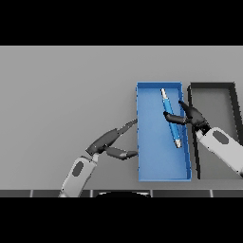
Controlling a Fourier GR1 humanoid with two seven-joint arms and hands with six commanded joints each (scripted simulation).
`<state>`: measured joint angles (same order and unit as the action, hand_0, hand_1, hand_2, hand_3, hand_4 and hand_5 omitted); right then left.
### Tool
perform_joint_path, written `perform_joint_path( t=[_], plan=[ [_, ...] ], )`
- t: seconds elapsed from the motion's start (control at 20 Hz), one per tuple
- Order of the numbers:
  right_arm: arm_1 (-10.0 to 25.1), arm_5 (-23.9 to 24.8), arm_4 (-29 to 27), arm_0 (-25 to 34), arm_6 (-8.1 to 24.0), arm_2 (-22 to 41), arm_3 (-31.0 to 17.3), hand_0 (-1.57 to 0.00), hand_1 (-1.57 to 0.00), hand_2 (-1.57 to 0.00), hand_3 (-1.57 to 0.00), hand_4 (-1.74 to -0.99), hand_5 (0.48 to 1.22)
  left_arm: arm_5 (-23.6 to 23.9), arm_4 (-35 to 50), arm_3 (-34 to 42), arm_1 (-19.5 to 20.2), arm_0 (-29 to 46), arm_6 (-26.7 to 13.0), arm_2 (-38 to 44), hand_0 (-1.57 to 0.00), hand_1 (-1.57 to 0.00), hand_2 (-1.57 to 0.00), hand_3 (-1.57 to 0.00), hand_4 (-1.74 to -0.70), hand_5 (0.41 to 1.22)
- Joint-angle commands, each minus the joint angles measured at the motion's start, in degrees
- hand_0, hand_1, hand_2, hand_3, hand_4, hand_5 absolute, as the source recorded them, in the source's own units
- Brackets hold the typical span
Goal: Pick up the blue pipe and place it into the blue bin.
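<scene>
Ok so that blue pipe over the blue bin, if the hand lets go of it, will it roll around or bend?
The blue pipe looks straight and keeps its line while the right hand holds it near the middle, so it is probably stiff. Being round and slim, it may roll a little, but the blue bin has raised walls that should stop it. The left hand rests outside the bin.

A plain sorting bench, workshop-like: bare grey table (57,95); blue bin (152,163) beside a black bin (235,102).

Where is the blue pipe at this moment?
In the head view, the blue pipe is over the blue bin, right of centre, pinched by the right hand.
</scene>
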<state>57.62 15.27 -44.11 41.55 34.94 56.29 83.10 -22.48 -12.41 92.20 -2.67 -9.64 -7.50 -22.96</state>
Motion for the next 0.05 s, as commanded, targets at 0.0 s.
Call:
perform_joint_path(
  t=[0.0],
  plan=[
    [0.4,-0.1,-0.3,-0.3,-0.2,-0.2,0.2,-0.01,-0.01,-0.01,0.0,-1.022,0.643,0.0,0.0,0.1,-0.4,0.1,0.1,-0.3,0.0,0.0,0.0,0.0,-0.88,0.431]
  ],
)
